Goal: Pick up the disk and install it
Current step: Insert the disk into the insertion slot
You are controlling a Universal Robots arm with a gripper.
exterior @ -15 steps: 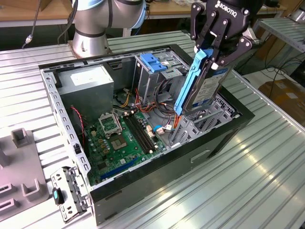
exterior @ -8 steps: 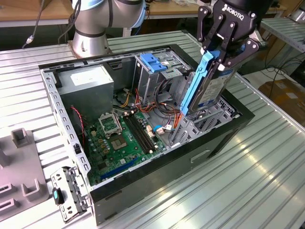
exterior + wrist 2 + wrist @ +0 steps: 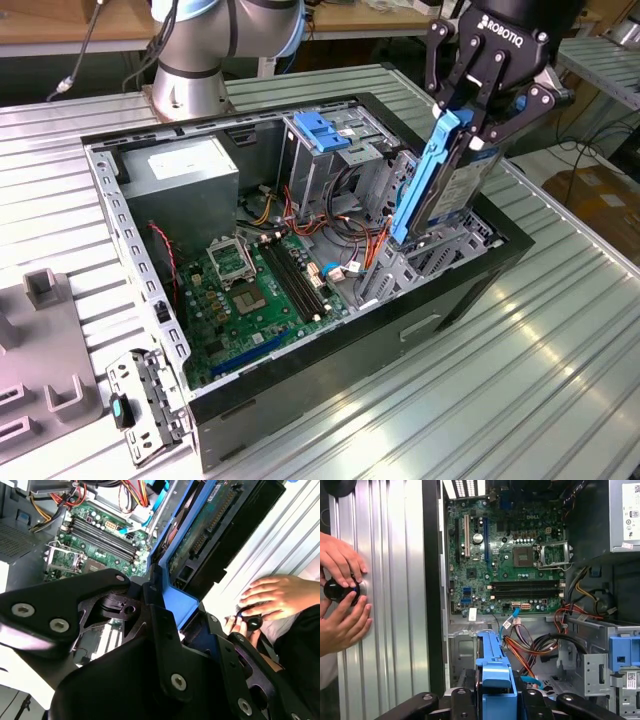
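Gripper [image 3: 470, 120] clenched on the disk [image 3: 440, 190], fingers pinching its upper end across the blue carrier edges; grasp looked firm in the exterior view.

Disk hung directly below me, on edge; long axis steep, not plumb, the top leaning toward the exterior view's right and the lower end pointing down into the case [image 3: 300, 385].

Lower end sat at the mouth of the metal bay [image 3: 440, 255], at the case's end on the exterior view's right; could not tell whether it touched the bay or hovered just above; judged the disk picked up but not yet seated.

Bundle of orange and red cables [image 3: 375, 245] lay just beside the lower end, toward the board; judged a snag risk.

Case contents: motherboard [image 3: 250, 290] on the floor; power supply [image 3: 180, 180] in the far corner; cage with a blue latch [image 3: 322, 130] between supply and bay.

A person's hands [image 3: 340, 595] rested on a black knob [image 3: 339, 590] on the table outside the case wall, well apart from the disk.
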